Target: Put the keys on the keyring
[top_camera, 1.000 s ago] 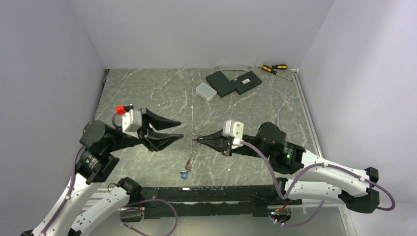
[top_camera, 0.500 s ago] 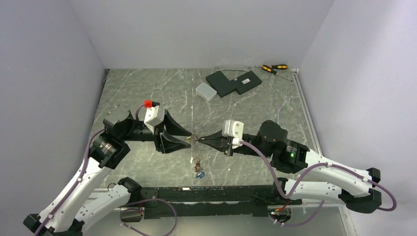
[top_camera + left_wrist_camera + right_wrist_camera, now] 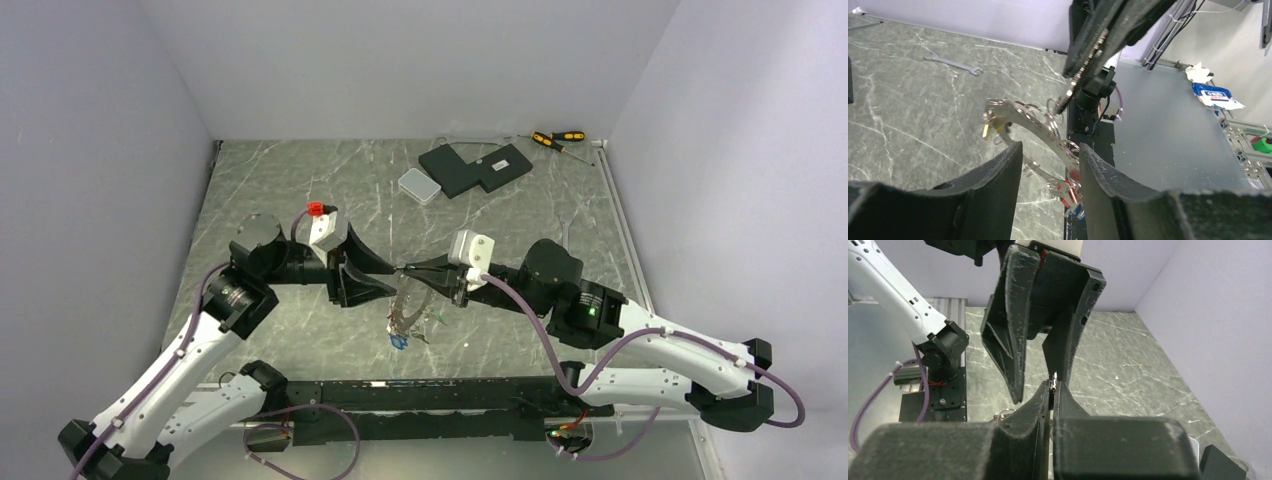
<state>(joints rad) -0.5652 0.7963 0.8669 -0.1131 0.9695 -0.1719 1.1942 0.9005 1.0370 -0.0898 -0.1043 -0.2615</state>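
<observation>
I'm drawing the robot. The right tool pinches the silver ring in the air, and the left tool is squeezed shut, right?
The left tool is open: the left wrist view shows the keyring through the gap between its fingers. The right tool does pinch it.

The keyring [image 3: 1039, 131] is silver, one key [image 3: 397, 342] blue, the table [image 3: 300, 190] grey marble with white veins.

Silver keyring [image 3: 410, 302] between left hand [image 3: 394, 281] and right hand [image 3: 404, 270], keys [image 3: 397, 339] just beneath

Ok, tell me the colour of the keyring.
The keyring is shiny silver; the left wrist view shows it best.
</observation>
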